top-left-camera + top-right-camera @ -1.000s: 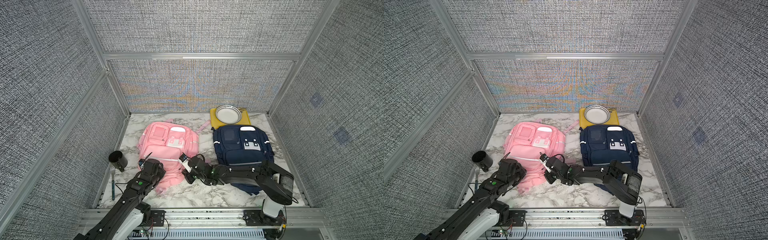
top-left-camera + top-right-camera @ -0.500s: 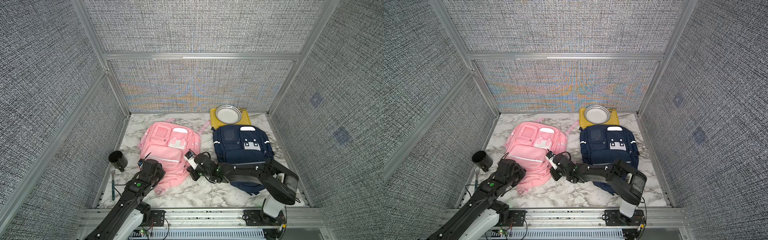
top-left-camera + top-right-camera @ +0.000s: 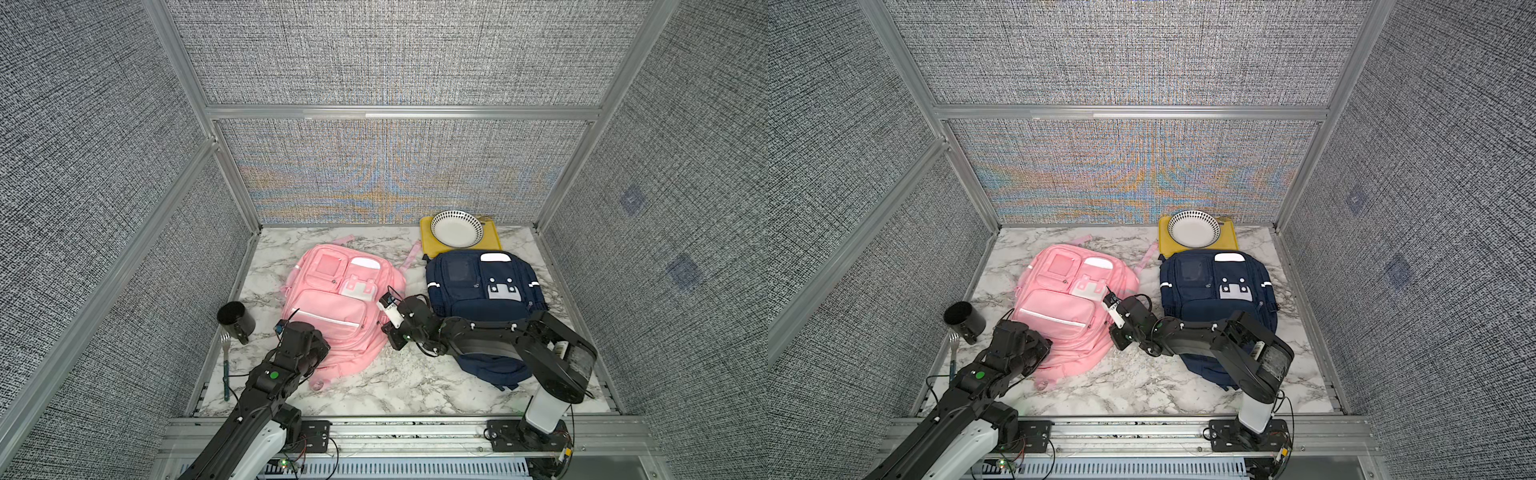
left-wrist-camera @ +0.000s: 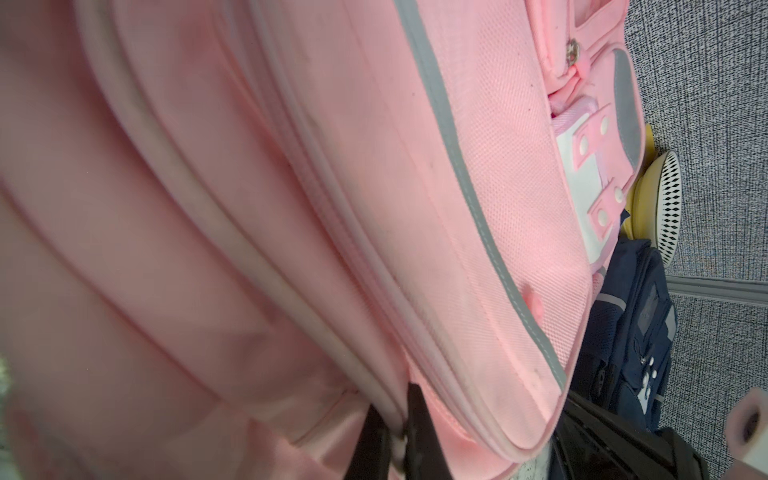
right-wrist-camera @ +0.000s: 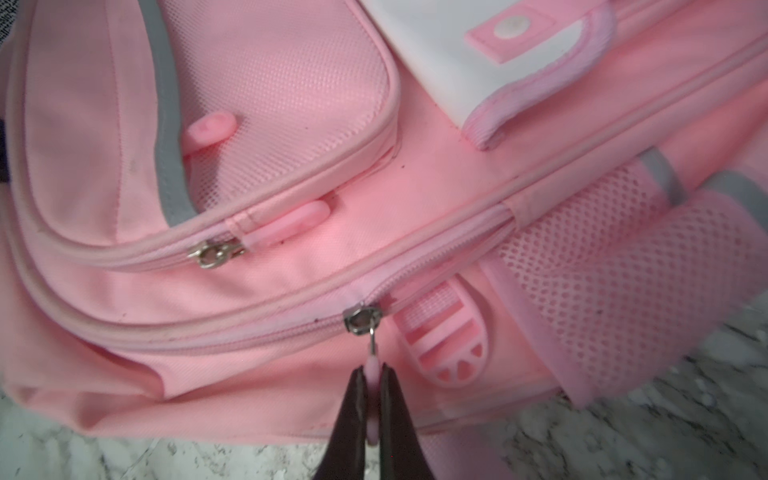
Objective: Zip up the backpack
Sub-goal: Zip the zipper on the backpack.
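The pink backpack (image 3: 332,307) (image 3: 1059,311) lies flat on the marble table in both top views. My left gripper (image 3: 321,353) (image 4: 392,432) sits at its near left corner, shut on a fold of pink piping. My right gripper (image 3: 385,328) (image 5: 372,399) is at the bag's right side, shut on the pink zipper pull (image 5: 374,370). The metal slider (image 5: 361,322) hangs just above the fingertips. Behind the slider the track looks closed. Ahead of it a short stretch runs to the seam by the mesh pocket (image 5: 623,266).
A navy backpack (image 3: 482,286) lies right of the pink one, with my right arm stretched over its near part. Behind it is a yellow tray (image 3: 428,245) holding a bowl (image 3: 457,228). A black cup (image 3: 235,320) and a fork (image 3: 225,365) lie at the left edge.
My right gripper has slid right and slightly back along the pink bag's side with the pull in it, and the bag's near edge has flattened. The left gripper kept its hold.
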